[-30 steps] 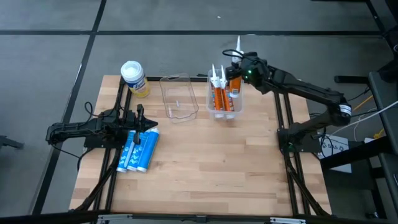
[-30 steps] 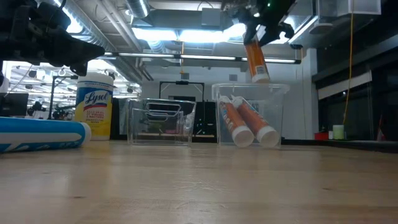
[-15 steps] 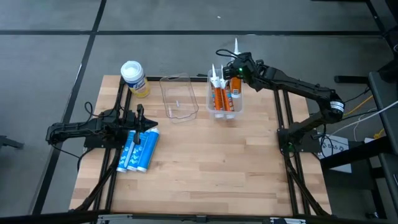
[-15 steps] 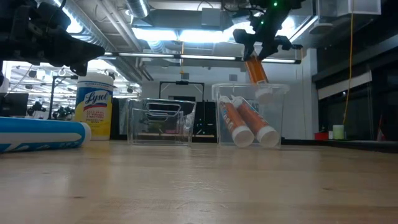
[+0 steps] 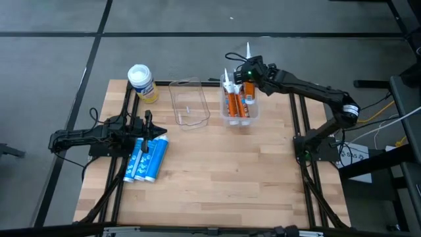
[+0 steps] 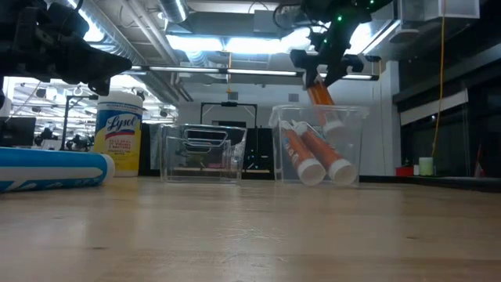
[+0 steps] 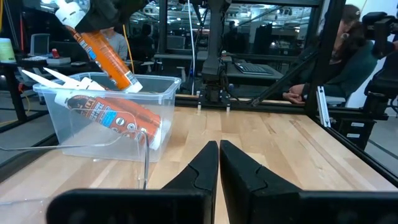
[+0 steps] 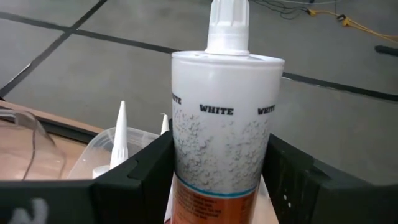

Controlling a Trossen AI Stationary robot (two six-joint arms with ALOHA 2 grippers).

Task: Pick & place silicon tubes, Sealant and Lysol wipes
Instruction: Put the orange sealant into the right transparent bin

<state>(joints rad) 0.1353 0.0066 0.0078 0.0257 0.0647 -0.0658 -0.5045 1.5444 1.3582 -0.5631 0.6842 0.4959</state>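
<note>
The right hand [image 5: 246, 71] is gripping an orange sealant cartridge [image 6: 318, 92] nozzle-up and tilted, its lower end dipping just inside the rim of the clear bin [image 5: 254, 113] directly below, where two more cartridges [image 6: 315, 155] are lying. The left hand [image 5: 148, 128] is waiting closed and empty beside the blue tubes [image 5: 146, 160]; the Lysol wipes [image 5: 141, 81] are standing at the table's far left corner.
</note>
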